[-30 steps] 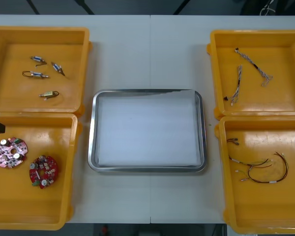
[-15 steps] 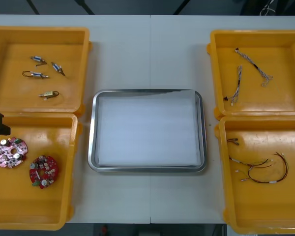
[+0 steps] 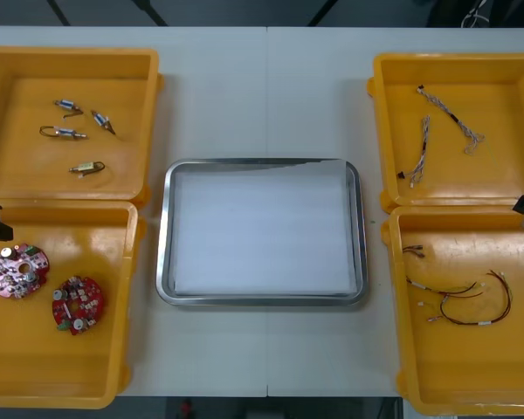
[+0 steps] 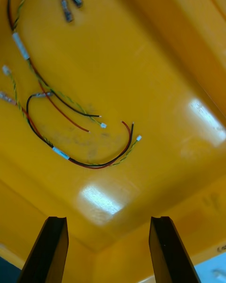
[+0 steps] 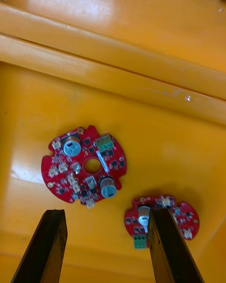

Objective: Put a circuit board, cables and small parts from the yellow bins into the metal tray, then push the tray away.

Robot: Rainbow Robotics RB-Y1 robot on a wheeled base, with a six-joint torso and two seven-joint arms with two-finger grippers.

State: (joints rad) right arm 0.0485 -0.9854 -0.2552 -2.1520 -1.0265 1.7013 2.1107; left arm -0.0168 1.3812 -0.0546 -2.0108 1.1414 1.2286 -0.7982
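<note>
The metal tray (image 3: 162, 236) lies mid-tabletop (image 3: 262, 96) between the yellow bins, white inside and with nothing in it, so I judge the task to be at its very start: no board, cable or part has been carried over, and the push comes last. Two round red circuit boards (image 3: 18, 271) lie side by side, not touching, in the near left bin (image 3: 129, 305). The left hand (image 5: 106, 250) hovers over them, released and grasping nothing; one board (image 5: 84, 166) lies ahead of the gap between its fingers, and the other (image 5: 162, 215) is partly hidden by one finger. The right hand (image 4: 106, 250) hangs over the near right bin (image 3: 393, 305), likewise released and empty, with the red, yellow and black cables (image 4: 70, 122) lying beyond its fingers. Twisted blue and white cables (image 3: 441, 131) wait in the far right bin (image 3: 377, 131), and small metal parts (image 3: 74, 131) in the far left bin (image 3: 153, 122). Nothing blocks the tray, though each load must clear a bin wall, and the looped cables cross one another, so lifting one may drag its neighbours
</note>
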